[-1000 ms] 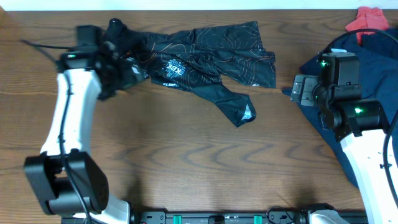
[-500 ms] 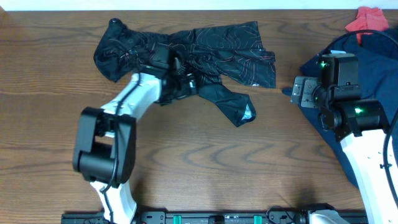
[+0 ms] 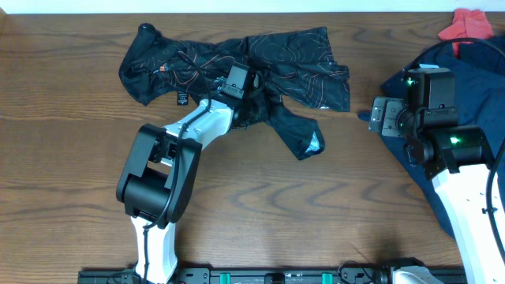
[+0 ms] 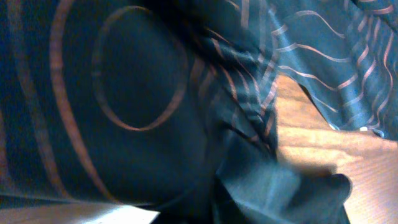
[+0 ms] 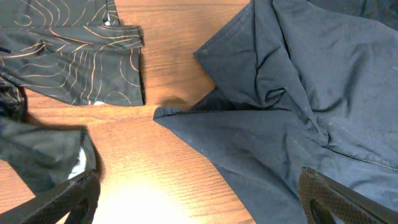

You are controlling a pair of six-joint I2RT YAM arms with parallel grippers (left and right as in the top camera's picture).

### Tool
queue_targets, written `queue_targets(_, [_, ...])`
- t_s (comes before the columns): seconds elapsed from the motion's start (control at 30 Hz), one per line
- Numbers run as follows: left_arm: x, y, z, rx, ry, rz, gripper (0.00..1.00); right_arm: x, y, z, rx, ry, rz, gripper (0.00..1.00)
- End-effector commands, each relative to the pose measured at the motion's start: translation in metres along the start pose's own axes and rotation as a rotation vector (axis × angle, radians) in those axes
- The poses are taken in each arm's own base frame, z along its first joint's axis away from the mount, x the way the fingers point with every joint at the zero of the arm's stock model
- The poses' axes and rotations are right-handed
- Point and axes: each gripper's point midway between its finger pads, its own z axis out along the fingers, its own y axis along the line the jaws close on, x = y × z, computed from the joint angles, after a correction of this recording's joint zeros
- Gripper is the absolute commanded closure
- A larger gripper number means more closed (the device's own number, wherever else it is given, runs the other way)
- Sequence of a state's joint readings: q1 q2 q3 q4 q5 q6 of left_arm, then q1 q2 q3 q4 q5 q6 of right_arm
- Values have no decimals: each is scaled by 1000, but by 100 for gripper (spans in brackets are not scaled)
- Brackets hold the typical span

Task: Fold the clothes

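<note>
The black jersey (image 3: 292, 55) lies rumpled on the far side of the tabletop (image 3: 276, 205), left of centre. One loose flap (image 3: 304, 138) trails toward the near edge and shows a bit of pale lining. The left gripper (image 3: 252, 95) is pushed right into the middle of the bunched fabric. I can't tell whether it is parted or pinched on cloth, because the folds hide its tips. The job looks barely begun, since nothing is laid flat yet. To do this step well I'd take a single layer at a hem or shoulder rather than a handful from the middle. Then I'd draw it outward low over the wood so the thin fabric spreads instead of dragging the whole heap. The overhead view gives the garment's full outline and shows the right gripper (image 5: 199, 180) well off to the right, over the navy garment (image 3: 481, 71), with a red cloth (image 3: 467, 24) in the far corner. The left wrist view fills with orange contour lines and a strip of bare wood, which shows only how close the cloth is. The right wrist view alone shows that gripper's fingers spread wide with nothing between them.
</note>
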State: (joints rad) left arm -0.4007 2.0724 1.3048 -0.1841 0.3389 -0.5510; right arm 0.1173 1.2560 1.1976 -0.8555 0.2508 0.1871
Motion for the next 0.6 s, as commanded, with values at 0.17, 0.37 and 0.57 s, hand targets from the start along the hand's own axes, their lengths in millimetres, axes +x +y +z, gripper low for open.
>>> queue_targets(0.17, [28,80,-56,-242,172,-213,94,-1,-11,5,26,9,36,4])
queue_targets(0.37, [52,159,-164,-532,263,-299,94,17,25,30,-157,127,-83,9])
queue_targets(0.57, [55,220,-245,-714,190,-465,94,34,54,64,-272,234,-85,11])
